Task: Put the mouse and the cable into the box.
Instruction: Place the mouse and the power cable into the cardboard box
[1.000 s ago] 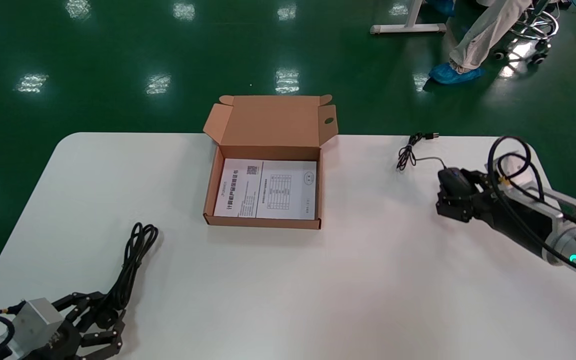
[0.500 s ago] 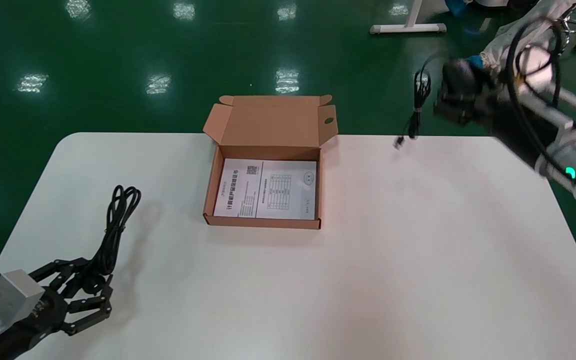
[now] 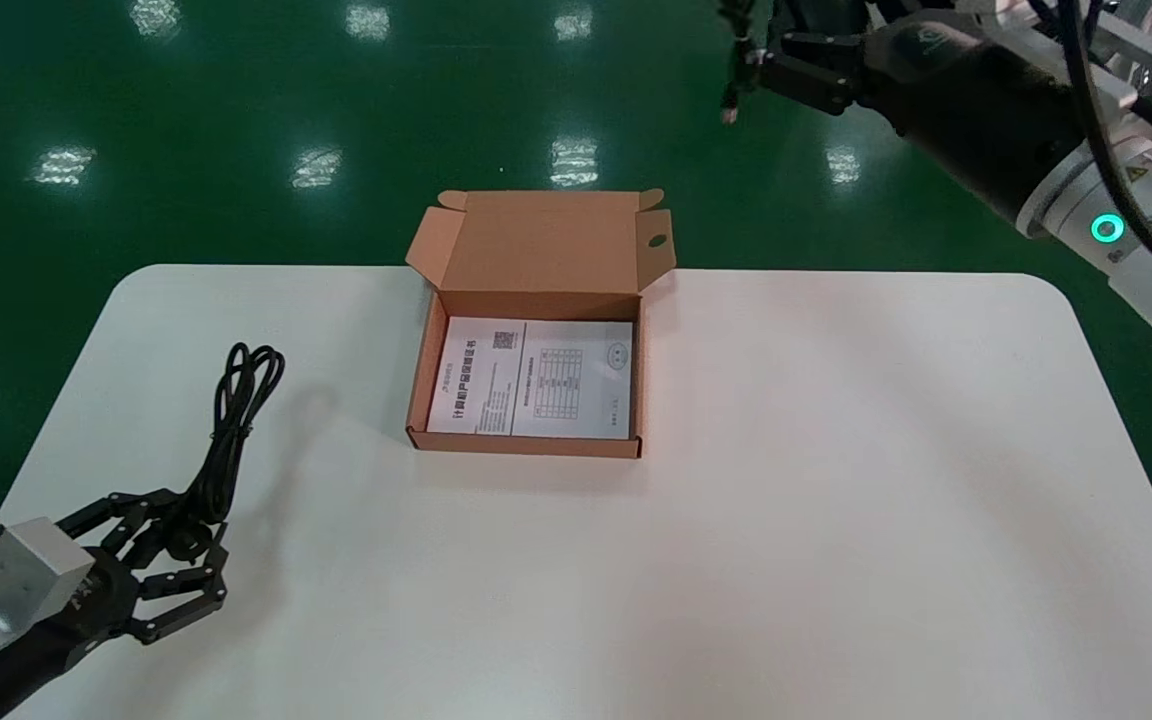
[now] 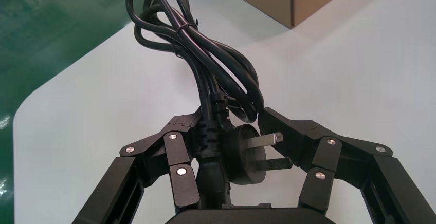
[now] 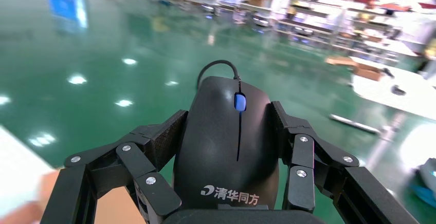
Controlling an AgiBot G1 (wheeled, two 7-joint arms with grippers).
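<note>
Black mouse (image 5: 226, 152) sits high, far right of the box (image 3: 536, 250), clamped in my right gripper (image 5: 227, 124) fingers, while my left gripper (image 4: 229, 131) fingers clamp the cable (image 4: 205, 64) plug near left over the tabletop (image 3: 836, 500); both, I judge, need carrying above the box.

The place is looking like a big industrial workshop hall: a glossy green floor (image 3: 236, 100) is reflecting rows of ceiling lights across the upper frame, a white table (image 3: 836, 500) is standing below, and blurred racks (image 5: 329, 26) are lining the far background.
</note>
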